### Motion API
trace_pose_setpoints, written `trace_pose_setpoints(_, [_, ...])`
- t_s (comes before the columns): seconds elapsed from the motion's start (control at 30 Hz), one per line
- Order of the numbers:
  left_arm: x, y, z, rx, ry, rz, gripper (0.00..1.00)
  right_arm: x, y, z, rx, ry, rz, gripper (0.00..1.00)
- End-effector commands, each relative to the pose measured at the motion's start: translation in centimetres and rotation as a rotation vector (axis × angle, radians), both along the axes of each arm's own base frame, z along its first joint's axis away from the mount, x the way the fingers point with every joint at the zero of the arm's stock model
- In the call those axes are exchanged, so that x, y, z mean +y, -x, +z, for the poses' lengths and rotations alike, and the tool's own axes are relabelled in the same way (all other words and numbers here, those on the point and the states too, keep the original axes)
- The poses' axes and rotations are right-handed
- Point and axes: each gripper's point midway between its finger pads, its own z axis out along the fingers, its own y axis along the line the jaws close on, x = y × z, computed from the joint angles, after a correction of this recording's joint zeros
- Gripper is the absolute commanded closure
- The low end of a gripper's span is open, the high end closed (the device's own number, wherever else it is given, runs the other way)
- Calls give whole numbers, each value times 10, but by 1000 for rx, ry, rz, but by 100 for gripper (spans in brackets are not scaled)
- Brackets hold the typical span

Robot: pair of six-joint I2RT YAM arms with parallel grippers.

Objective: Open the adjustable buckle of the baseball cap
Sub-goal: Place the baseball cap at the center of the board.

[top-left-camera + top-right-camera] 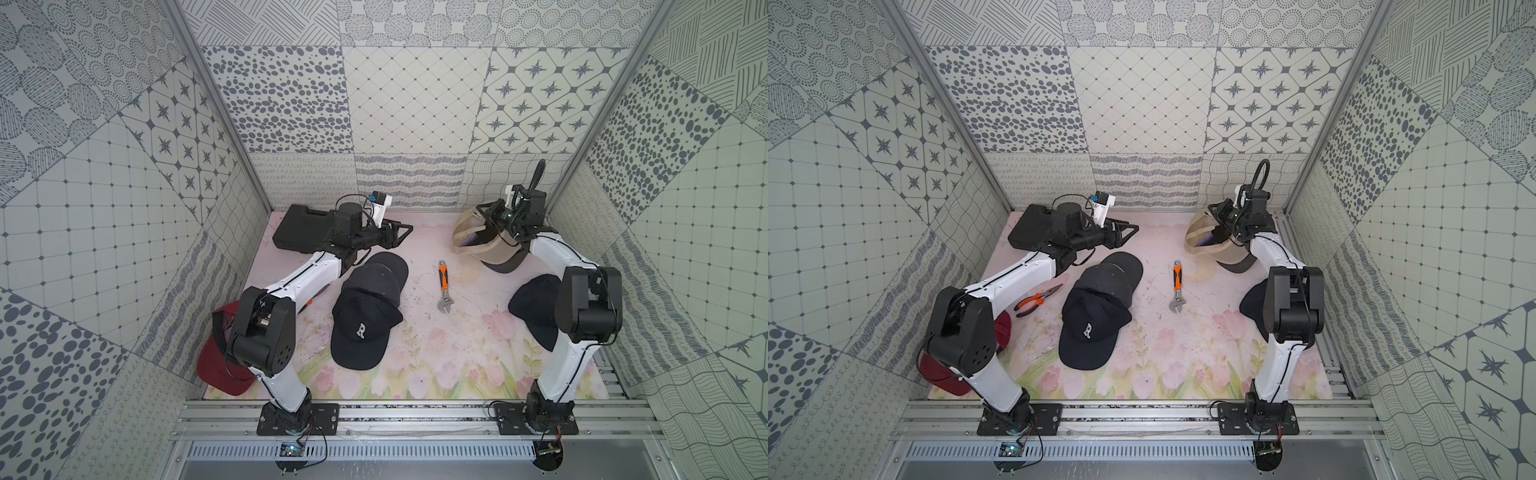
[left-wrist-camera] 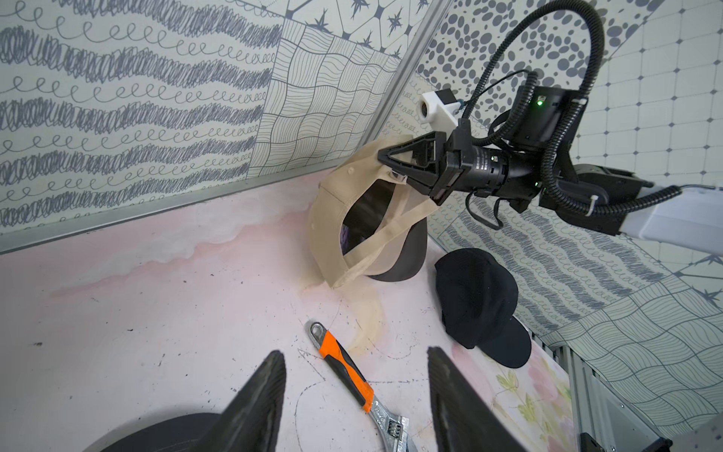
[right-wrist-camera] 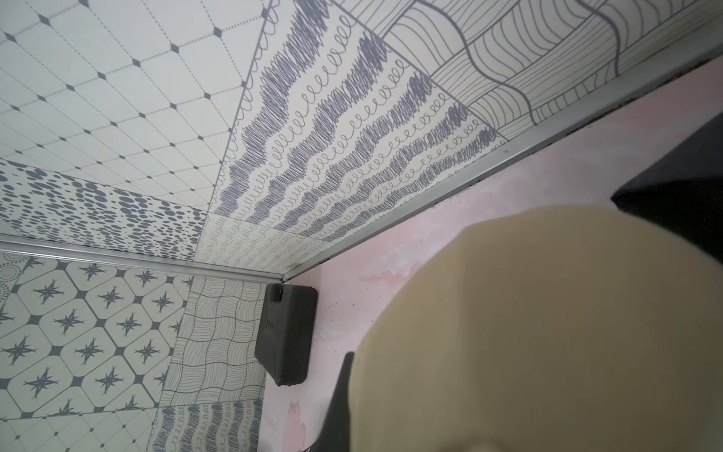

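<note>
At the far right of the counter (image 1: 436, 353), both top views: beige baseball cap (image 1: 465, 239) (image 1: 1200, 241), lifted, rear edge gripped by the closed right hand (image 1: 484, 212). Left hand (image 1: 405, 232), far left, jaws apart, empty, beside a black tool case (image 1: 299, 230). Adjustable wrench (image 1: 444, 286), centre. Black "R" cap (image 1: 365, 328), near centre-left.

Left wrist view: cap (image 2: 324, 231) hangs from the right hand (image 2: 385, 158); rear strap (image 2: 391, 231) slack; buckle not discernible.

Right wrist view: cap (image 3: 528, 332) fills the foreground, blurred.
</note>
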Motion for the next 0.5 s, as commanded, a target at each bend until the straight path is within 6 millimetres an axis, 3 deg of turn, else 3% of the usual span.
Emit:
trace_pose_setpoints(0.0, [10, -6, 2, -20, -27, 49, 41, 27, 8, 55, -181, 64, 51, 100])
trace_pose_setpoints(0.17, [14, -11, 2, -10, -27, 75, 40, 62, 11, 76, -274, 100, 107, 100])
trace_pose_setpoints(0.4, [17, -8, 4, -12, -36, 86, 40, 94, -9, 71, -374, 109, 175, 100])
trace_pose_setpoints(0.47, [19, -8, 3, -11, -40, 90, 40, 101, -19, 62, -369, 100, 191, 100])
